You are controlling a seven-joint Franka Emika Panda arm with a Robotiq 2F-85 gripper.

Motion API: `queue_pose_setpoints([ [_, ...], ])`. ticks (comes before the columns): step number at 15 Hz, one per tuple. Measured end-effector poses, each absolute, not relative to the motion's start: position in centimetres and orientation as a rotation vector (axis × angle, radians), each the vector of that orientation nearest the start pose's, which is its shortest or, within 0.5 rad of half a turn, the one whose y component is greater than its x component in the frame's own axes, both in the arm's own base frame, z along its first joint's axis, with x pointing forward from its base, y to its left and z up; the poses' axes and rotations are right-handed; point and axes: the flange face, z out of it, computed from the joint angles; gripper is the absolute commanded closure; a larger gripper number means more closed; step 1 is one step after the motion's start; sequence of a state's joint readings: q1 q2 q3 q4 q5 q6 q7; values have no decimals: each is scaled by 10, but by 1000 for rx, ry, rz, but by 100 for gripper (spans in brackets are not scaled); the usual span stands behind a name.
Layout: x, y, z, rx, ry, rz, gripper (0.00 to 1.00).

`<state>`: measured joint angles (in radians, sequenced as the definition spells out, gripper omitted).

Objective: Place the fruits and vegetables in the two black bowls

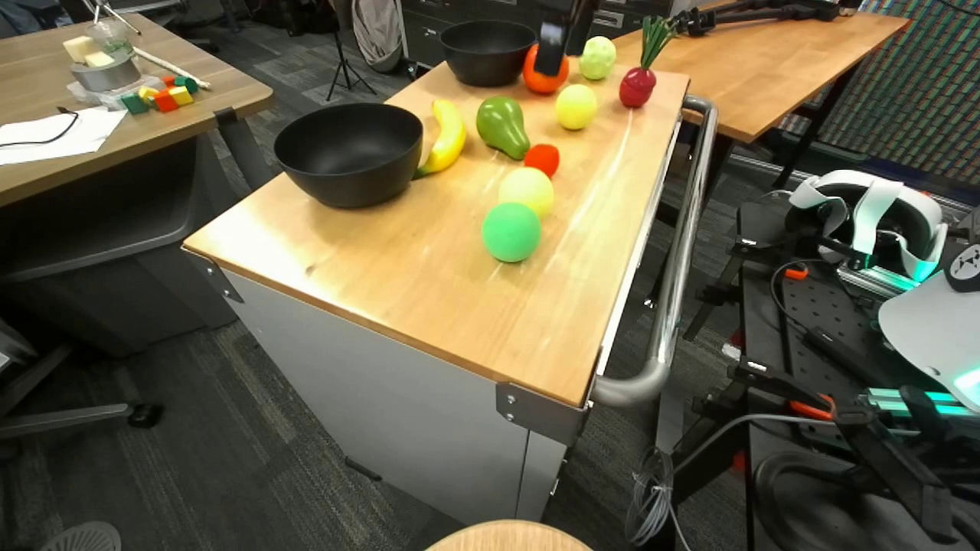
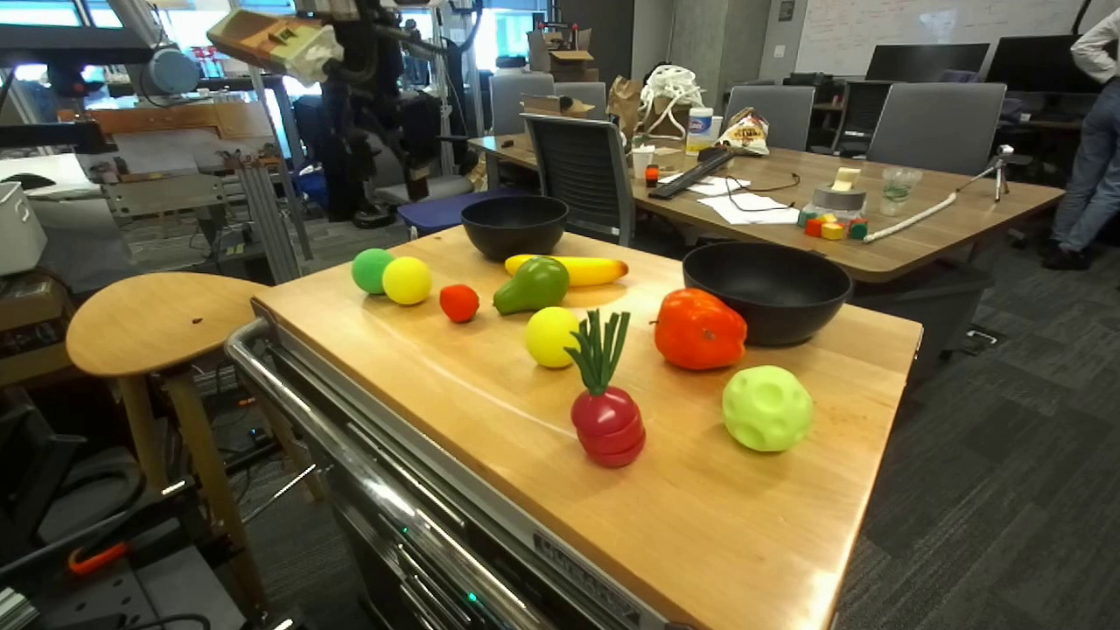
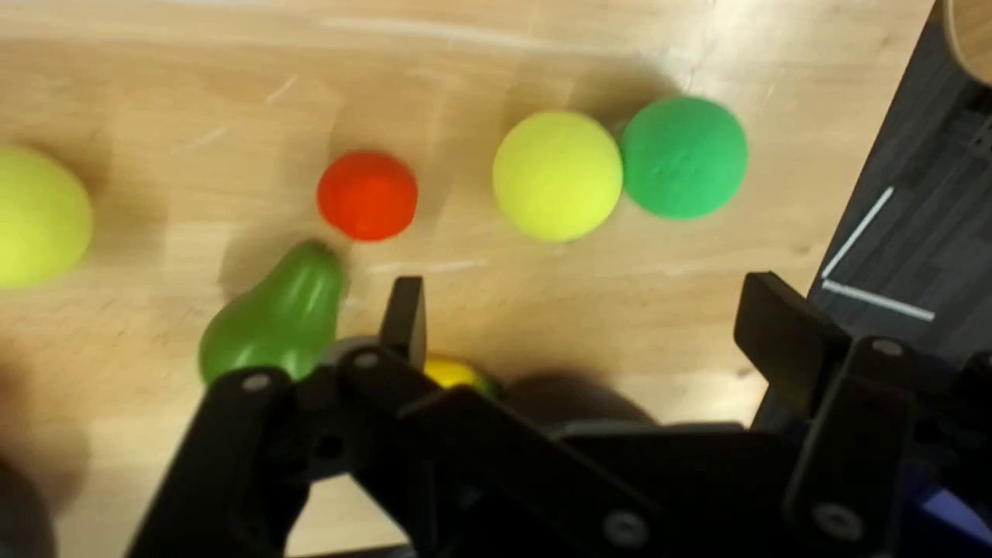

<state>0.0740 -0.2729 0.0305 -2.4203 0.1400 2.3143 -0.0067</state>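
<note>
Your gripper (image 3: 581,310) reaches in from the bottom of the wrist view, its jaws spread wide apart and holding nothing; it hangs above the wooden tabletop (image 2: 700,525). Beyond it in that view, a green ball (image 3: 685,157) and a yellow ball (image 3: 558,176) appear to touch, with a small red round (image 3: 367,195) to their left. A green pear-shaped piece (image 3: 277,318) points its narrow end toward the small red round, and a second yellow ball (image 3: 39,217) is cut off by the left edge.

In both exterior views you have a black bowl (image 2: 514,234) and a second black bowl (image 2: 783,306), upright and well apart. The banana (image 2: 595,270) lies just beside the black bowl nearer the green ball; a red-orange pepper (image 2: 700,331) sits right by the second black bowl, though you cannot tell whether they touch. Near the pepper are a light green dimpled ball (image 2: 767,409) and a red radish (image 2: 610,424) with green leaves pointing up. Every piece named here lies on the tabletop, outside both bowls.

A metal rail (image 1: 687,229) runs along one side of the tabletop, and a round wooden stool (image 2: 157,319) stands beyond one end.
</note>
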Motion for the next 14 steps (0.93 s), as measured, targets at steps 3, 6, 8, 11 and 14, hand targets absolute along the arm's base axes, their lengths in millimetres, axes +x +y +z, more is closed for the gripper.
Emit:
queue_pose_setpoints([
  [3,465,-5,477,-2994,64,-426,0],
  [6,465,1,465,-3001,50,-385,0],
  [8,466,9,459,-3007,27,-364,0],
  [11,470,21,456,-3014,4,-383,0],
  [14,483,28,447,-3010,77,-376,0],
])
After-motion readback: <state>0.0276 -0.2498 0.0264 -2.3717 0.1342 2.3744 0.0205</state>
